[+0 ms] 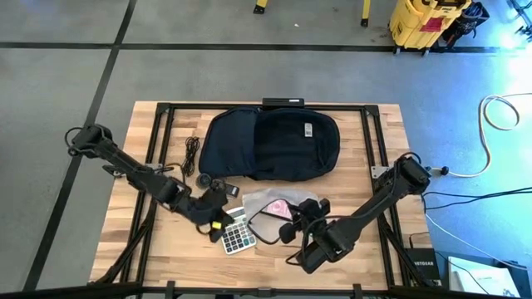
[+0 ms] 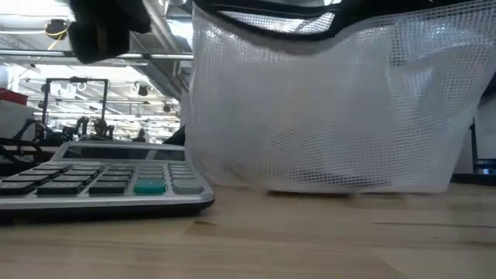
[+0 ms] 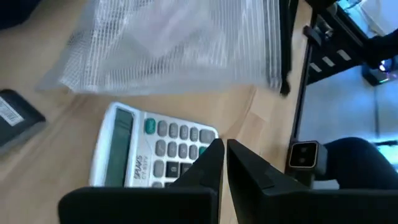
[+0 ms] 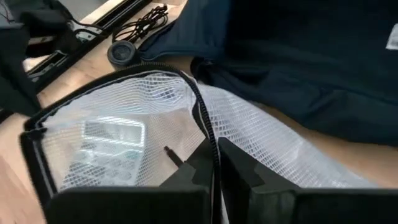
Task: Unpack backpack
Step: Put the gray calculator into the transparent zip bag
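Two sets of fingers: left together above calculator, right clamped on mesh pouch near backpack; label unreadable.

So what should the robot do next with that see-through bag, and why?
Probably the right hand should carry the mesh bag sideways and set it on bare table. It is pinching the bag's edge, and the bag hangs beside the calculator, already out of the backpack.

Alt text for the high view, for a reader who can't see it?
A dark backpack lies at the wooden table's far side. Nearer, the left gripper hovers over a calculator, while the right gripper, shut, holds a clear mesh pouch; a black cable lies beside the backpack.
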Robot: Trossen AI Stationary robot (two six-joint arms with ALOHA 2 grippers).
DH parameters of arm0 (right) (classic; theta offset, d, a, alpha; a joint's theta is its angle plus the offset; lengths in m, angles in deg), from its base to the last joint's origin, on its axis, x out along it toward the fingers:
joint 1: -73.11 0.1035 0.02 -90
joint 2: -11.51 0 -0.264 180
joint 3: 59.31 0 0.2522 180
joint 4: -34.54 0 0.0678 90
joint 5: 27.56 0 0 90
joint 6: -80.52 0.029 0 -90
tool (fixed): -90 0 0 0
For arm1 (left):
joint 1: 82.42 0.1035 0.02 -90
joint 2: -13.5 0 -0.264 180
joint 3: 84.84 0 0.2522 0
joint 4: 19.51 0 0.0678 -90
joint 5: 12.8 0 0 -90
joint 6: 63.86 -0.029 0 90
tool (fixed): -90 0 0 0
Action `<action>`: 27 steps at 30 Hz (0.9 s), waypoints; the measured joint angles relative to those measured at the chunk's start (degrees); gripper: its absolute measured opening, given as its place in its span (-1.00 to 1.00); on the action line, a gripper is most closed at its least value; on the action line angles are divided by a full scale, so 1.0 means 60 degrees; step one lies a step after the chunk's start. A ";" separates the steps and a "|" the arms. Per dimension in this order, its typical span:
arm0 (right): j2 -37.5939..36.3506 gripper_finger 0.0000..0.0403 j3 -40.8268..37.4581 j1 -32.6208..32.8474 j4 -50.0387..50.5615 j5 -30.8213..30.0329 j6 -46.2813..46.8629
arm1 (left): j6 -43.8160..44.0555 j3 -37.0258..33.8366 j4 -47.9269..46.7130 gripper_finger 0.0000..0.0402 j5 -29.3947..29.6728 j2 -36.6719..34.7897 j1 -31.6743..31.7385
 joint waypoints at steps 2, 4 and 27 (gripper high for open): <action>-0.0052 -1.00 0.0000 -0.0001 0.0012 0.0073 -0.0177 | 0.0016 0.0000 0.0387 -0.99 0.0070 0.0343 -0.0240; -0.0052 -0.99 0.0000 -0.0004 -0.0167 0.0353 -0.0709 | 0.0005 0.0000 0.1110 -0.99 0.0058 0.0802 -0.0397; 0.0035 0.75 0.3408 0.1502 0.2985 0.5097 -0.7517 | -0.1568 0.0000 0.2615 -1.00 0.0096 0.2156 0.0611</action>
